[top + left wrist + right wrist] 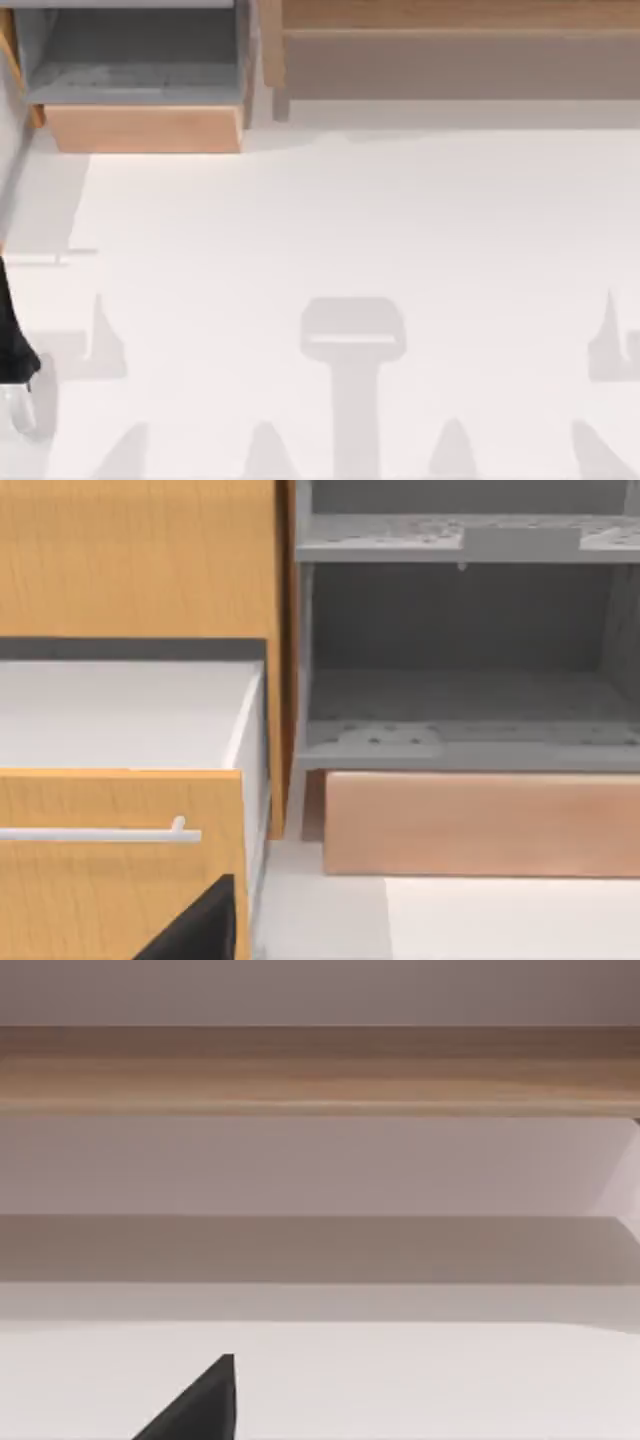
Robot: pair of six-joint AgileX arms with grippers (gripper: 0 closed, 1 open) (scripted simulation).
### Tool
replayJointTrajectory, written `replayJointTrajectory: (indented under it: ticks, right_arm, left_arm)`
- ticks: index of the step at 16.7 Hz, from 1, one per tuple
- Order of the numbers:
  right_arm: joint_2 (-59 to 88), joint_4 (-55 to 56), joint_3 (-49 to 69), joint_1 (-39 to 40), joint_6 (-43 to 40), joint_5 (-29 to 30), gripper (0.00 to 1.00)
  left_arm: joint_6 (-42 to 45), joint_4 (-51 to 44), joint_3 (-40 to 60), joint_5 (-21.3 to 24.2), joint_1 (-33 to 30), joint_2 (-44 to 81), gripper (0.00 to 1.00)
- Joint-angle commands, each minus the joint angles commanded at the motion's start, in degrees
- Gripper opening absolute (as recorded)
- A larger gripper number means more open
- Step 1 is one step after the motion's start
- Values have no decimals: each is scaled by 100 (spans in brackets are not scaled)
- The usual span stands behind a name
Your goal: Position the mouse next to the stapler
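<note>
Neither mouse nor stapler can be located. The worktop (pixel 350 230) is bare white. Left arm (pixel 12 330) sits at the left edge; state of its jaws: cannot tell, likewise the right. A wooden cabinet (pixel 145 128) and shelf (pixel 450 15) bound the far edge; open room elsewhere. Judgement: the mouse likely light, smooth, slippery; grip its sides.
</note>
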Motion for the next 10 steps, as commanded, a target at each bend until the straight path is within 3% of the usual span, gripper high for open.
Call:
replayJointTrajectory:
  ticks: [5, 10]
  right_arm:
    - [0, 0, 0, 0, 0, 0, 100]
    - [0, 0, 0, 0, 0, 0, 100]
  left_arm:
    - [69, -229, 328, 8, 59, 329, 100]
    - [383, -1246, 2054, 46, 295, 2095, 100]
